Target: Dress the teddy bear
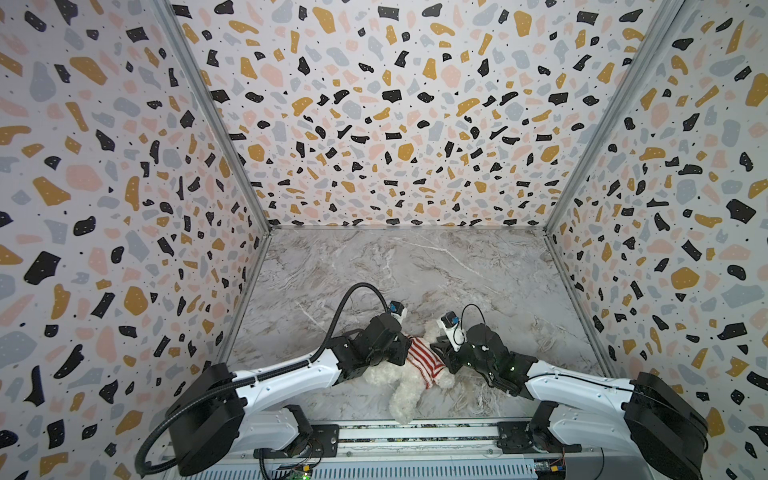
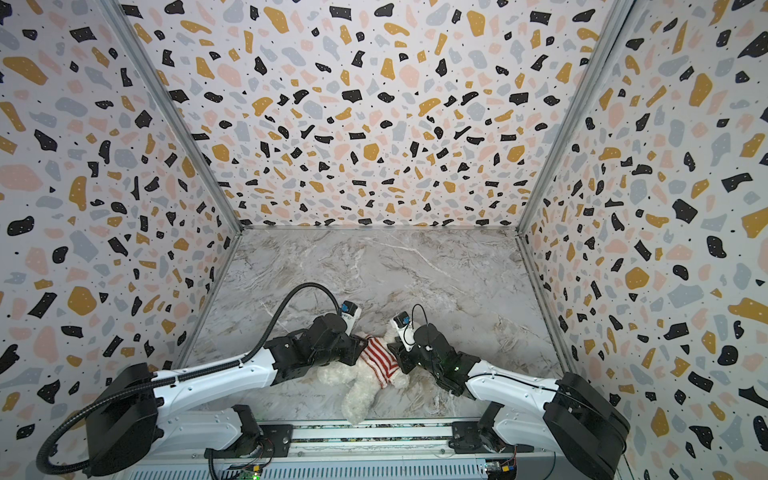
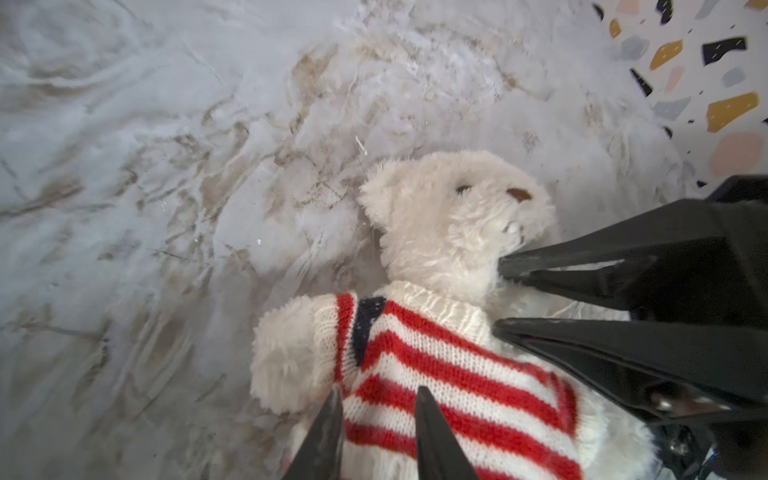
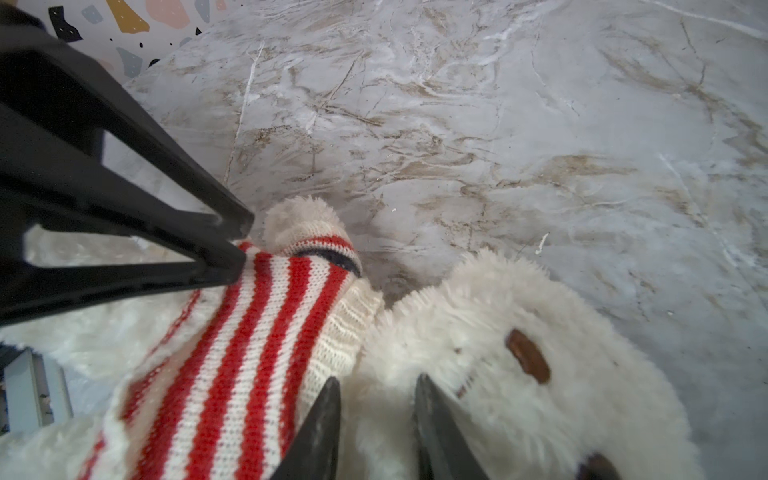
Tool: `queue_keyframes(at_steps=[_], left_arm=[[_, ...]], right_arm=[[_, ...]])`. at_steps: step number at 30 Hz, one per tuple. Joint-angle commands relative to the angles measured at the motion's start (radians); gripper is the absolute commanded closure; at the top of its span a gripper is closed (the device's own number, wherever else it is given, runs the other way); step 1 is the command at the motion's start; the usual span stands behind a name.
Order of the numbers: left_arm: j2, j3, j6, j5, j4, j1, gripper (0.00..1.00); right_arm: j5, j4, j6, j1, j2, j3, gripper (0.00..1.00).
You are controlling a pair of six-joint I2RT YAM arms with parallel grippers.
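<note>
The teddy bear (image 1: 402, 401) (image 2: 356, 401) lies on its back near the table's front edge, fluffy and white, head away from the rail. It wears a red-and-white striped knit sweater (image 1: 420, 358) (image 3: 440, 365) (image 4: 249, 332), with one arm through a sleeve. My left gripper (image 3: 376, 392) (image 1: 405, 347) stands open, its tips resting on the sweater's side by that arm. My right gripper (image 4: 376, 382) (image 1: 437, 350) is open too, astride the fur at the neck between the cream collar and the head (image 4: 498, 365). Each gripper shows in the other wrist view.
A grey marble table (image 1: 415, 270) is boxed in by terrazzo-patterned walls (image 1: 374, 124) on three sides. A metal rail (image 1: 415, 432) runs along the front edge, just below the bear's leg. Both arms meet over the bear.
</note>
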Motion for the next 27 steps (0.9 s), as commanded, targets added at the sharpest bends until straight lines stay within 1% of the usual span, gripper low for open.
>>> queue_keyframes(at_steps=[1, 8, 12, 21, 24, 27], left_arm=[[0.015, -0.038, 0.014, 0.065, 0.051, 0.003, 0.69], [-0.040, -0.158, -0.019, 0.160, 0.102, 0.002, 0.69], [-0.050, -0.179, -0.014, 0.150, 0.082, 0.002, 0.70], [-0.138, -0.160, -0.036, 0.149, 0.092, 0.012, 0.69], [-0.184, -0.202, -0.073, 0.187, 0.148, 0.079, 0.62], [-0.216, -0.257, -0.135, 0.254, 0.253, 0.161, 0.51]], right_arm=[[0.015, -0.035, 0.017, -0.013, -0.022, -0.024, 0.69], [0.019, -0.044, 0.056, -0.072, -0.055, -0.050, 0.69], [0.008, -0.044, 0.068, -0.102, -0.054, -0.052, 0.69], [-0.014, -0.050, 0.069, -0.106, -0.080, -0.049, 0.68], [-0.007, -0.050, 0.069, -0.106, -0.092, -0.048, 0.68], [-0.005, -0.049, 0.069, -0.106, -0.092, -0.048, 0.68]])
